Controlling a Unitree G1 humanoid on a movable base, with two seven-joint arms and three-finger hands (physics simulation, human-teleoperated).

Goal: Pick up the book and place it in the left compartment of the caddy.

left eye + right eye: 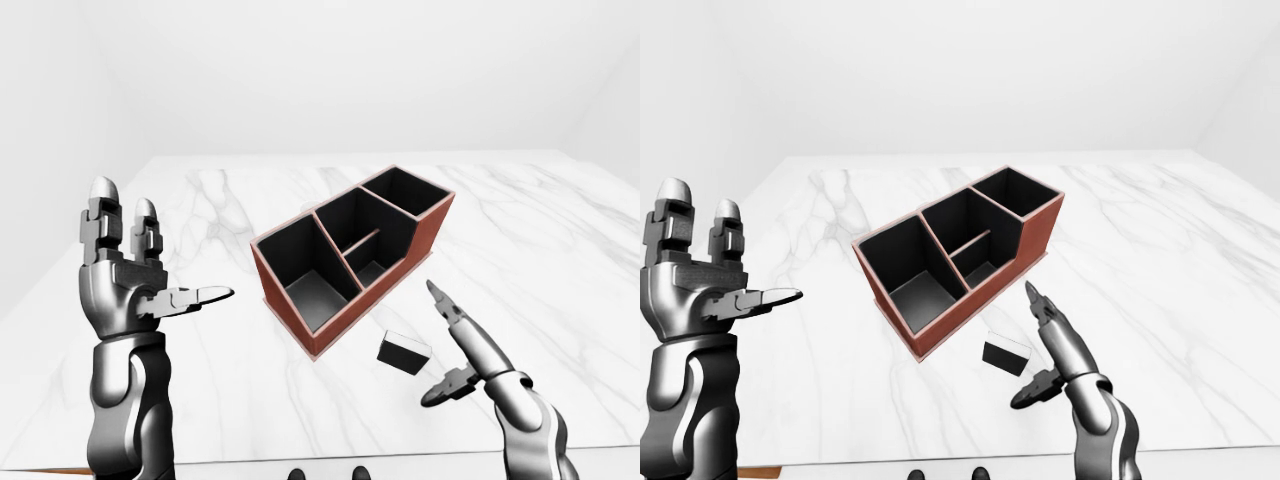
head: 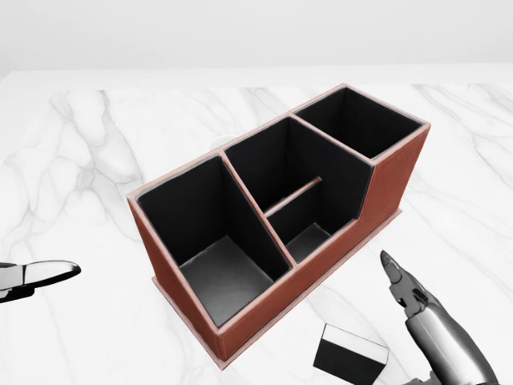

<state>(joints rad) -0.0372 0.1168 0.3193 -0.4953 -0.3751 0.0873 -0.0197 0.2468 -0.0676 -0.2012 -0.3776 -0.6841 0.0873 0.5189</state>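
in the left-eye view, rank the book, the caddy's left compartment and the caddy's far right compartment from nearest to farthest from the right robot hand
1. book, just left of the open right robot hand, standing on the marble.
2. left compartment of the caddy, up and to the left.
3. far right compartment, at the caddy's top end.
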